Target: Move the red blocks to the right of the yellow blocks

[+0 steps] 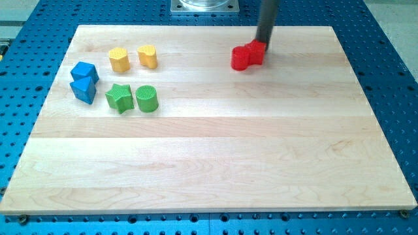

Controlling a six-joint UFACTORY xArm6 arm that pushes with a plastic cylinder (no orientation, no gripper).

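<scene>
Two red blocks sit touching near the view's top, right of centre: a rounded one [241, 58] on the left and a squarer one [255, 52] on the right. My tip [263, 44] stands just behind the right red block, touching its upper right edge. Two yellow blocks lie at the upper left: a hexagon-like one [119, 59] and a rounded one [147, 57]. The red blocks are well to the right of the yellow ones.
Two blue blocks [84, 72] [83, 90] sit at the far left. A green star [119, 98] and a green cylinder [147, 98] lie below the yellow blocks. The wooden board [209, 170] rests on a blue perforated table.
</scene>
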